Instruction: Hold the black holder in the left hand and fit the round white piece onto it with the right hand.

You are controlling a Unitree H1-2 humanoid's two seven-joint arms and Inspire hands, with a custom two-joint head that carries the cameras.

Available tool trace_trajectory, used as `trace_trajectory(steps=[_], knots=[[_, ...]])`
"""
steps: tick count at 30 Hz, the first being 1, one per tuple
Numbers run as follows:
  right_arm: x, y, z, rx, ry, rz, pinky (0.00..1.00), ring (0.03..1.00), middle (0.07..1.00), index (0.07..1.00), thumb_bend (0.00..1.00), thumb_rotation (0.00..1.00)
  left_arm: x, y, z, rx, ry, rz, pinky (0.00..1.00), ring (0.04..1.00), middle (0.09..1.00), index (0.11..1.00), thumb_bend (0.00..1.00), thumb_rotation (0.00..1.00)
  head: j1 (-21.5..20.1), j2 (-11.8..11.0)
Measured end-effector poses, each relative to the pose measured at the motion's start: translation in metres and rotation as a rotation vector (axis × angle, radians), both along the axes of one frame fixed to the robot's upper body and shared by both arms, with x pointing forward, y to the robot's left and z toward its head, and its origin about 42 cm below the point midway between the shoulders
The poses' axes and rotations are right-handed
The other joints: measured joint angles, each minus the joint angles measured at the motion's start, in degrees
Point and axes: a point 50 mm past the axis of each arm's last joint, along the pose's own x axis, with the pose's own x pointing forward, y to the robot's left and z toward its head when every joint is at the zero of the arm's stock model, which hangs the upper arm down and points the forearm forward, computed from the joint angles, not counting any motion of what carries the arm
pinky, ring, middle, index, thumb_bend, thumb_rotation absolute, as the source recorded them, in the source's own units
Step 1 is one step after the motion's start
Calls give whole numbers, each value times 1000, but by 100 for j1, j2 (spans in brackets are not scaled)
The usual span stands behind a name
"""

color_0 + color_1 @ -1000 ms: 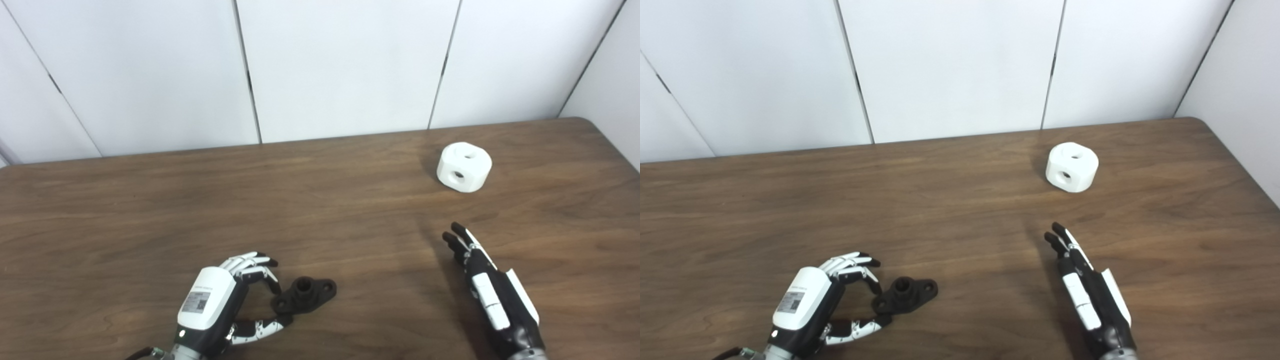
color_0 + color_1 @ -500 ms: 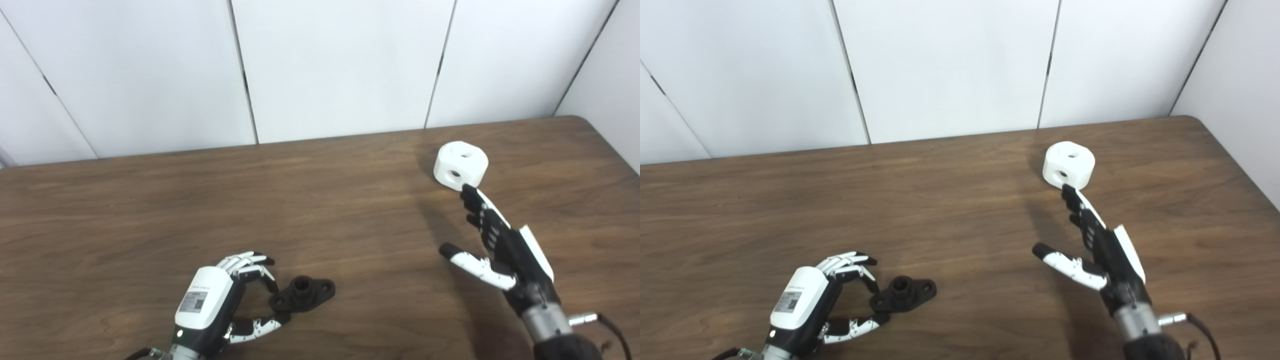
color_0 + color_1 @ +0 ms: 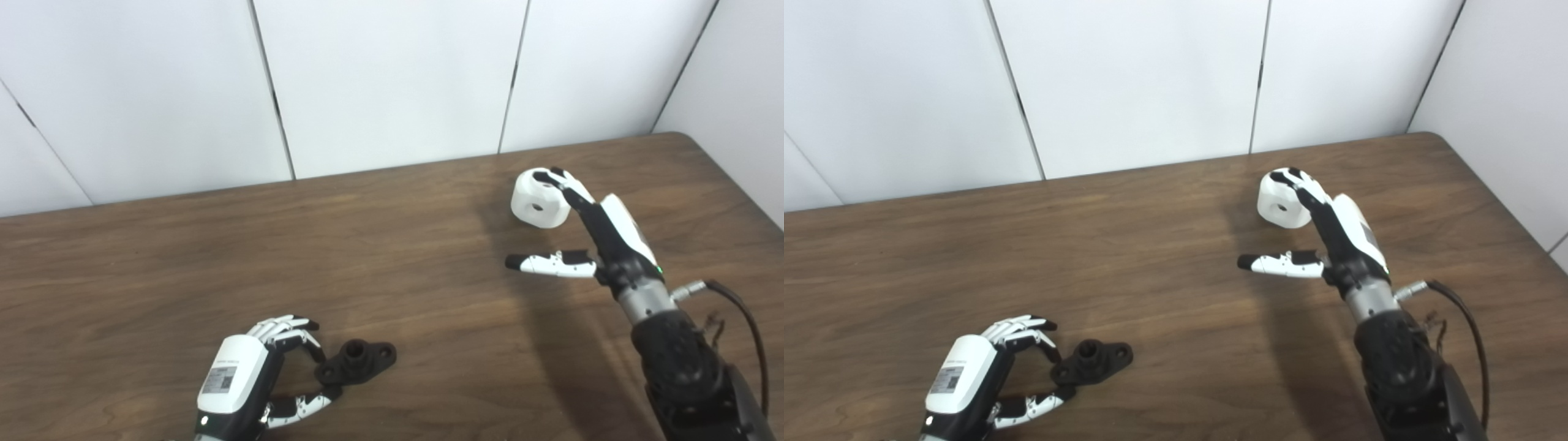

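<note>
Left eye view: right hand (image 3: 591, 223) is reaching over the round white piece (image 3: 538, 199) at the far right, fingers hovering above its top, thumb spread wide, not gripping. It's a chunky drum with a side hole.

Right eye view: left hand (image 3: 980, 373) has one end of the black holder (image 3: 1093, 361) between finger and thumb, on the brown wooden table (image 3: 1151, 257) below white wall panels (image 3: 1127, 79).

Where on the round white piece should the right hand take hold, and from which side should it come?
Probably across the curved side wall of the round white piece, coming from above. It sits flat on the table with one hole on top and one in the near side, so opposite bare wall sections suit fingers and thumb. The right hand is open, fingers over the top, thumb apart.
</note>
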Motion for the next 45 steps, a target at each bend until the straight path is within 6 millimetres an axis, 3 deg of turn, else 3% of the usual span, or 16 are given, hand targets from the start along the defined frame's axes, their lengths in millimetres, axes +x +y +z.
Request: trace_trajectory(steps=[14, 23, 28, 45], knots=[[54, -10, 22, -131, -24, -84, 1000, 1000, 1000, 837, 887, 312, -1, 2, 2, -6, -3, 10, 768, 785, 738, 486, 517, 42, -562, -158], [86, -26, 14, -201, 50, -162, 1000, 1000, 1000, 809, 887, 295, -1, 3, 2, -10, -8, 8, 763, 778, 736, 486, 517, 41, -580, -105], [100, -34, 21, -210, 108, -203, 994, 1000, 1000, 784, 903, 309, -2, 5, 2, -10, -7, 11, 763, 784, 738, 486, 517, 41, -580, -70], [116, -42, 23, -279, 243, -233, 969, 1000, 1000, 792, 930, 334, -2, 5, 3, -11, -11, 10, 753, 783, 735, 486, 517, 41, -501, -44]])
